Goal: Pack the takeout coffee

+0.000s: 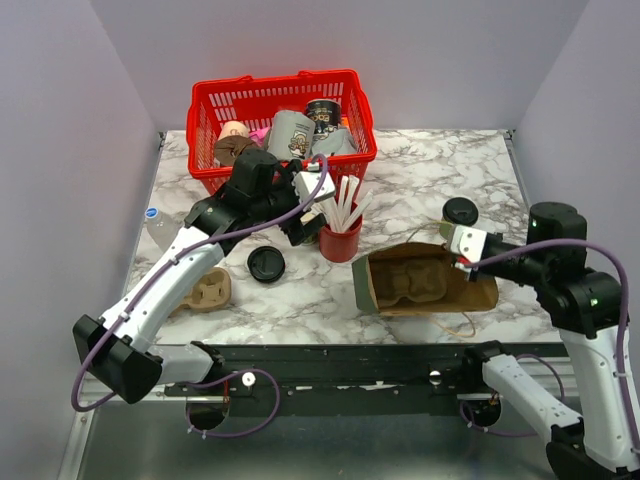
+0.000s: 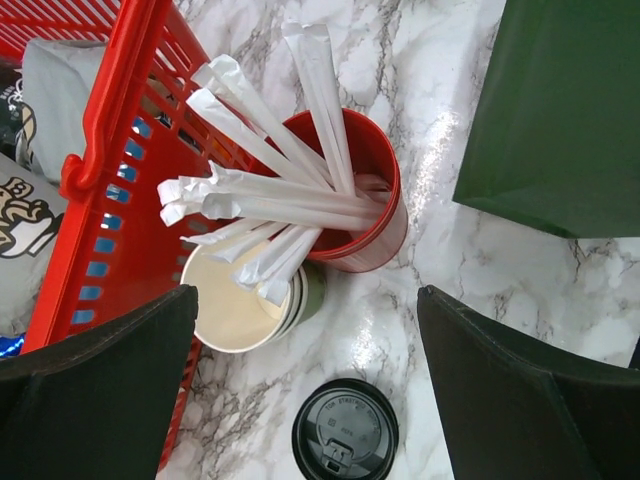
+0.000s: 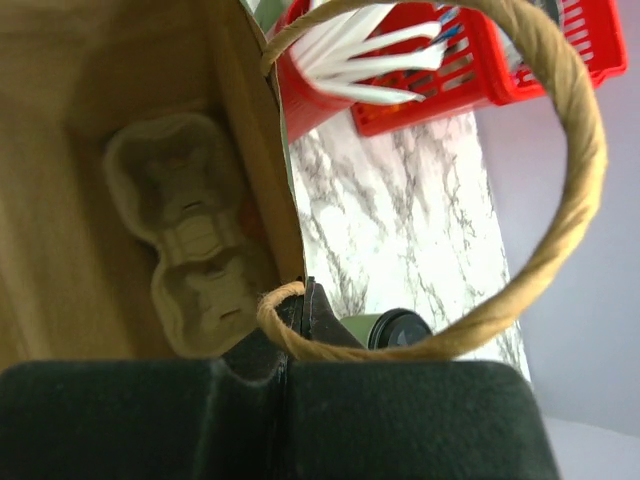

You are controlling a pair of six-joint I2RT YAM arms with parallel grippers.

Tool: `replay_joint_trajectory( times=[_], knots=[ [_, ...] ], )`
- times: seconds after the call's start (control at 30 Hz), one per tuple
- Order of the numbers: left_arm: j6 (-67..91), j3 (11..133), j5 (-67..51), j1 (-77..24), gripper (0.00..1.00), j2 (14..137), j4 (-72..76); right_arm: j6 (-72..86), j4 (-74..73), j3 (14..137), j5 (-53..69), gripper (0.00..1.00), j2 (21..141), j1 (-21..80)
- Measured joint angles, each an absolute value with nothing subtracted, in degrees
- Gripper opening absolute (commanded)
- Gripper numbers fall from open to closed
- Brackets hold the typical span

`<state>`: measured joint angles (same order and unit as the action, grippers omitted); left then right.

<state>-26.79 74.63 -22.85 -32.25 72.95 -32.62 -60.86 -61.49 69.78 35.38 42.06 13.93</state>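
Observation:
The takeout coffee [image 1: 460, 212], a small green cup with a black lid, stands on the marble table just behind the paper bag [image 1: 482, 296]. It also shows in the right wrist view [image 3: 392, 328], beyond my fingers. The bag is upright, mouth open, with a pulp cup carrier [image 1: 412, 281] inside. My right gripper [image 1: 460, 260] is shut on the bag's rim [image 3: 275, 180] beside its twine handle [image 3: 560, 200]. My left gripper [image 1: 305, 215] is open and empty above the stack of lidless green cups [image 2: 245, 305] and a loose black lid [image 2: 345, 430].
A red cup of white sticks [image 2: 365, 200] stands by the stack. A red basket [image 1: 205, 105] of packets sits at the back. A second pulp carrier [image 1: 210, 290] lies front left, the loose lid [image 1: 266, 264] beside it. A clear bottle [image 1: 160, 228] is at the left edge.

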Motion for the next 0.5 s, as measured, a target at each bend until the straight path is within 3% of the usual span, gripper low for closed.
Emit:
replay_joint_trajectory(
  times=[0.23, 0.5],
  knots=[
    [-26.2, 76.84, -23.62, -32.1, 0.98, 71.24, -35.03, -54.98, -66.26, 80.66, 39.81, 0.0, 52.73, 13.93],
    [-22.85, 82.59, -26.81, -30.94, 0.98, 68.38, -37.34, -52.53, -69.01, 81.8, 41.76, 0.01, 62.72, 17.1]
  ],
)
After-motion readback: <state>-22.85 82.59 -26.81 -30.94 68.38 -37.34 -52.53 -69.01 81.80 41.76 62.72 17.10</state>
